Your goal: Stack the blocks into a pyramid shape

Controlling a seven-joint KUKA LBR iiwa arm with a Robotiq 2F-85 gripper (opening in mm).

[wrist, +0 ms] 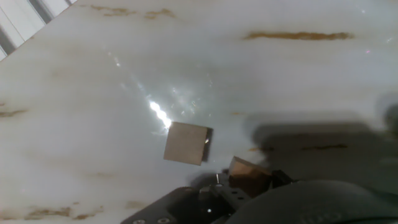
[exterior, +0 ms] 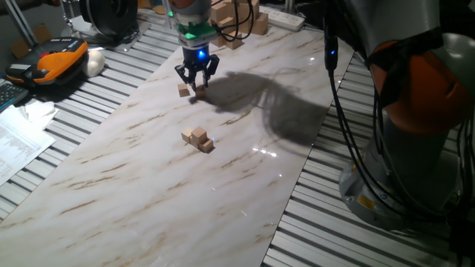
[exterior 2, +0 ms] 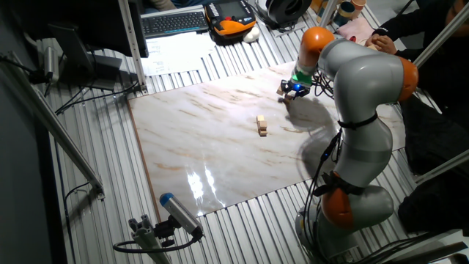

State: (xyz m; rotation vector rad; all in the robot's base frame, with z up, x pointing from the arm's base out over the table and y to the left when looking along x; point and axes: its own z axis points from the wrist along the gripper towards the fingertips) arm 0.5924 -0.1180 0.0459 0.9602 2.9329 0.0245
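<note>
My gripper [exterior: 197, 84] is low over the far part of the marble board, and it also shows in the other fixed view [exterior 2: 289, 94]. One small tan block [exterior: 183, 90] lies just left of it and shows in the hand view [wrist: 186, 144]. A second block [exterior: 200, 93] sits right at the fingertips. In the hand view this block [wrist: 249, 175] looks tilted and is partly covered by the dark hand. I cannot tell whether the fingers grip it. A tight group of three blocks [exterior: 197, 138] sits mid-board, also seen in the other fixed view [exterior 2: 261, 125].
The marble board [exterior: 148, 193] lies on a ribbed metal table. A pile of larger pale wooden blocks [exterior: 239, 21] and a power strip [exterior: 280, 16] stand behind the gripper. An orange device [exterior: 56, 59] and papers [exterior: 18, 141] lie at the left. The arm's base [exterior: 415, 111] stands at the right.
</note>
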